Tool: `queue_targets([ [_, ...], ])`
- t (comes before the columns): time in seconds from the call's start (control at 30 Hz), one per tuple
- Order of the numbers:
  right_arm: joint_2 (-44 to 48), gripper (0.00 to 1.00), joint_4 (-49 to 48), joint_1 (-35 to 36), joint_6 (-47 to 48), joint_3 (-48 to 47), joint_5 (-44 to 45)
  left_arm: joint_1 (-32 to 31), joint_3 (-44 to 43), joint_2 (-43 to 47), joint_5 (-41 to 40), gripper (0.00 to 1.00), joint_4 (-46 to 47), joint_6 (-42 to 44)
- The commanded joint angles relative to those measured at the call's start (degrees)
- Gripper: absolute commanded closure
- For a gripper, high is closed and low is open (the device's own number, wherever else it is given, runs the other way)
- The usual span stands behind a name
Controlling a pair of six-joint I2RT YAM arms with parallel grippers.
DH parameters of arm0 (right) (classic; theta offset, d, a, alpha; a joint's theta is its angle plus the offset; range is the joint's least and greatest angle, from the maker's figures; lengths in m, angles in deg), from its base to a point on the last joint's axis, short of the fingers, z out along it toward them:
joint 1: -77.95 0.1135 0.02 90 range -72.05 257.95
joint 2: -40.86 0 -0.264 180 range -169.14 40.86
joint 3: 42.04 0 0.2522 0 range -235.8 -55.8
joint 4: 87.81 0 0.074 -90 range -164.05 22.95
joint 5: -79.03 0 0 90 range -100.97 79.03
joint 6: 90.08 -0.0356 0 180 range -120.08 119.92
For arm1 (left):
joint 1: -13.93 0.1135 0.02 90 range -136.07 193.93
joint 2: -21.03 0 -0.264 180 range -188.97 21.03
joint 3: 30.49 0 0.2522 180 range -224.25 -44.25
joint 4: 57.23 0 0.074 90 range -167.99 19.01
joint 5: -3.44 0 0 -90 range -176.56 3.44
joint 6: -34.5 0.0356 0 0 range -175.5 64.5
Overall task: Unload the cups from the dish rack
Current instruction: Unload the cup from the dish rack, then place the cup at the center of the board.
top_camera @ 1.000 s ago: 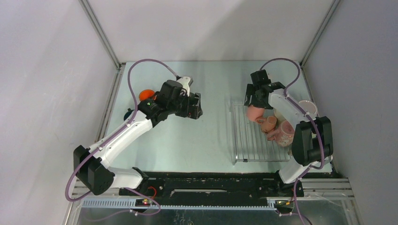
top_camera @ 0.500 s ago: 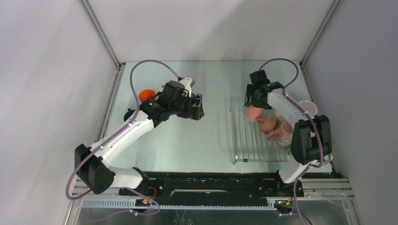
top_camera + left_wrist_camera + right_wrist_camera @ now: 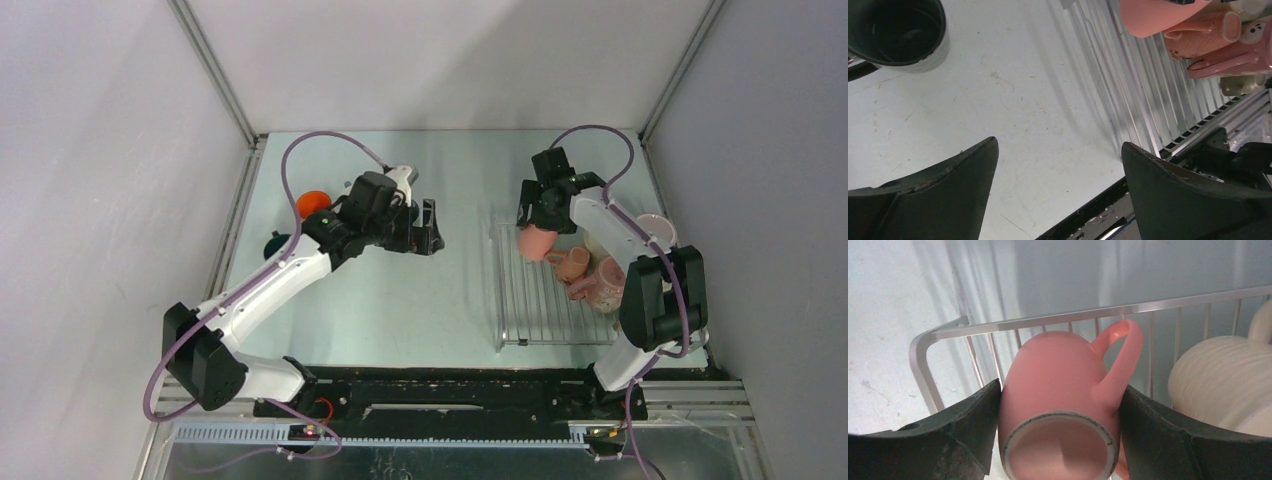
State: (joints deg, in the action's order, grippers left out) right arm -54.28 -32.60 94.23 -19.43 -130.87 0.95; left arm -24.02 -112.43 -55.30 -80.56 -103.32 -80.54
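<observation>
The salmon-pink mug (image 3: 1058,370) is pinched across its body by the right tool (image 3: 1059,390) at the far left corner of the dish rack (image 3: 530,305). The rack is set along the right edge of the bench (image 3: 400,290). Other pink mugs (image 3: 590,275) are seen lying in the rack. The left tool (image 3: 1058,147) is held spread and empty over mid-bench, and an orange mug (image 3: 312,203) is seen near the far left edge.

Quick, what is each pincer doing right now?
Left pincer: open, holding nothing.
Right pincer: closed on the pink mug, which is in the rack.
</observation>
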Motion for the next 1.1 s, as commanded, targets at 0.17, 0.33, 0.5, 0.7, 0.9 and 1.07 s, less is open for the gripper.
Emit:
queue_targets([
  [0.17, 5.0, 0.7, 1.9, 0.2, 0.1, -5.7, -3.6, -0.3, -0.5, -0.7, 5.6, 0.0, 6.5, -5.3],
  [0.33, 6.7, 0.71, 3.0, -0.1, -0.6, -6.5, -5.4, -0.3, 0.3, -0.9, 7.6, 0.0, 9.5, -7.3],
  [0.5, 9.1, 0.72, 4.4, -0.1, -1.5, -7.7, -8.1, -0.4, 1.6, -1.0, 10.6, 0.0, 13.9, -10.5],
  [0.7, 13.0, 0.72, 5.5, 0.0, -2.9, -9.1, -12.2, -0.3, 4.4, -0.4, 13.8, 0.0, 20.6, -14.6],
  [0.9, 15.9, 0.72, 4.1, 0.1, -6.1, -10.1, -21.5, -0.3, 8.8, -0.3, 17.1, 0.0, 31.6, -21.2],
  [1.07, 16.9, 0.72, -0.5, 1.2, -11.1, -10.1, -30.8, -0.3, 12.3, -0.4, 19.2, 0.0, 42.2, -27.5],
])
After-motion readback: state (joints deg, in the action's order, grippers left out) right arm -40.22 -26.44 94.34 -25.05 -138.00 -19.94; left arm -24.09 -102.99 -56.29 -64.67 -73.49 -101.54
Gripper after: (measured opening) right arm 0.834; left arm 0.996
